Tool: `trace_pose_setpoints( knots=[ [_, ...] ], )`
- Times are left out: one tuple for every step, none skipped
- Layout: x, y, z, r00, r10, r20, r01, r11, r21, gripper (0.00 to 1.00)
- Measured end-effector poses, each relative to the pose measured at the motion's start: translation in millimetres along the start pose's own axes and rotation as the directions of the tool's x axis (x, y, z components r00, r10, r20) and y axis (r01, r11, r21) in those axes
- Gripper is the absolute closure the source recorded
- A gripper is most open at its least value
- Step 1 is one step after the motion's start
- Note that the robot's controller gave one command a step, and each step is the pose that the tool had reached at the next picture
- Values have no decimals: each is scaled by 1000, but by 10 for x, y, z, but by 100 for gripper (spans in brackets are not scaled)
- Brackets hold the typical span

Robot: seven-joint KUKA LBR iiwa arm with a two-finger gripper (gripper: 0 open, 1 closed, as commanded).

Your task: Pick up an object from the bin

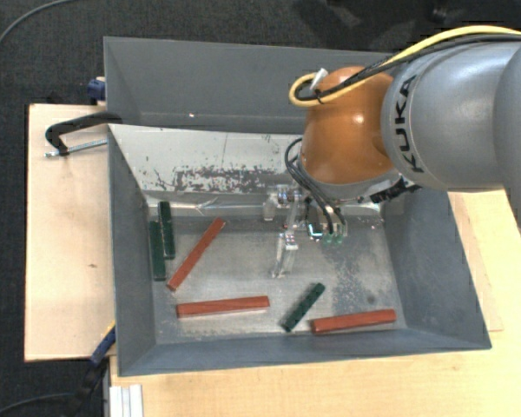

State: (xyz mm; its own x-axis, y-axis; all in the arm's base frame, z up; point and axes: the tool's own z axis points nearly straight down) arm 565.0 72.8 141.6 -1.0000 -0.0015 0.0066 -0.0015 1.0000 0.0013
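My gripper [282, 263] hangs below the arm's orange cover, over the bin floor near the middle, a little towards the back. Nearest to it is a short dark green bar [303, 307], lying at a slant on the floor just in front and slightly to the right. A red bar [353, 321] lies flat beside that one at the front right. Another red bar [222, 307] lies flat at the front, left of the gripper.
A third red bar [195, 253] lies at a slant in the left half. Two dark green bars [162, 237] rest along the left wall. The arm and its orange cover overhang the bin's back right.
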Motion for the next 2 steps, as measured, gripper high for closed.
trace_pose_setpoints(
  knots=[
    [662, 314, 677, 877, -480, 1, 480, 877, 1, 0],
    [642, 306, 661, 879, -477, 6, 477, 879, 3, 100]
  ],
)
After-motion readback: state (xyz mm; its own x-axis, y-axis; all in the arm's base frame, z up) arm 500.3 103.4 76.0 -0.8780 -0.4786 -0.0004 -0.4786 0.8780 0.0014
